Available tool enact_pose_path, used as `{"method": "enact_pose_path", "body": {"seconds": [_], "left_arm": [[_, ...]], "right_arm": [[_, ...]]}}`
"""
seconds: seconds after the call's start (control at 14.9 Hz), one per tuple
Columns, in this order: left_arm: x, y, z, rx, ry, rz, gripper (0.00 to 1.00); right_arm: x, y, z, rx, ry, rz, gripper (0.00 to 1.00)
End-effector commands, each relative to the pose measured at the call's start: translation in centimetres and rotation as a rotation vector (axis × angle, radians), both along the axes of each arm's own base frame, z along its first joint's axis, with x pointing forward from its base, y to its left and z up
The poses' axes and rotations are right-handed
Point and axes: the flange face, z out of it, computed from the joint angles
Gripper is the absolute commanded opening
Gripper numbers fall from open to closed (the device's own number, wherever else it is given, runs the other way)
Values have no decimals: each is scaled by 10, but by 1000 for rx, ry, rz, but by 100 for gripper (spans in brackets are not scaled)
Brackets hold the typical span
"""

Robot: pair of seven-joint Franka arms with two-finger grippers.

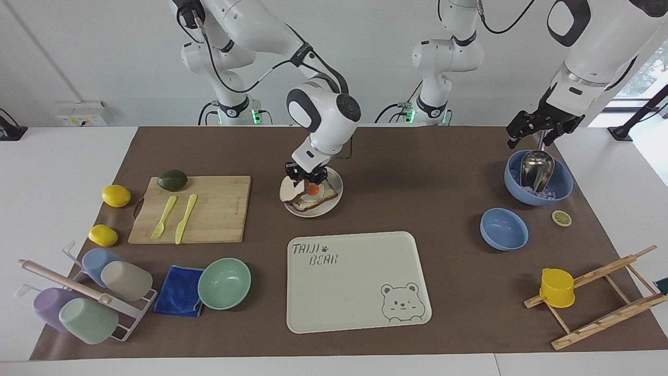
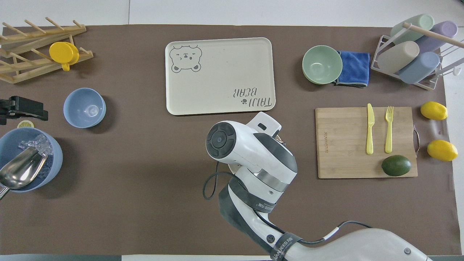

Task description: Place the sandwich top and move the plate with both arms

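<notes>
Right gripper is hanging low over the plate, its fingers clamped together on the upper edge of the sandwich top. That pale slice is sitting tilted, leaning over the 9 o'clock edge of the plate in the facing view, partly lying on the egg toast, whose fried egg is showing at the slice's 3 o'clock. In that same view the plate is lying at 12 o'clock of the bear tray and at 3 o'clock of the cutting board. From overhead the right arm's wrist is covering nearly all of the plate, with only a sliver of rim peeking out at its 8 o'clock.

Left gripper is waiting with its fingers spread apart, hovering over the 12 o'clock rim of the ice bowl, which is holding a metal scoop.
</notes>
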Motion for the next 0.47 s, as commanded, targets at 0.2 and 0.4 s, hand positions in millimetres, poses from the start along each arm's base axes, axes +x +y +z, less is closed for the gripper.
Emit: {"method": "enact_pose_path", "body": {"seconds": [0.2,0.4], "left_arm": [[-6,7,2,11,5,26,100],[-8,6,-1,10,9,32,100]], "right_arm": [[5,6,-3,85,-44,-9,19],[6,7,-8,117,-62,-2,60]]}}
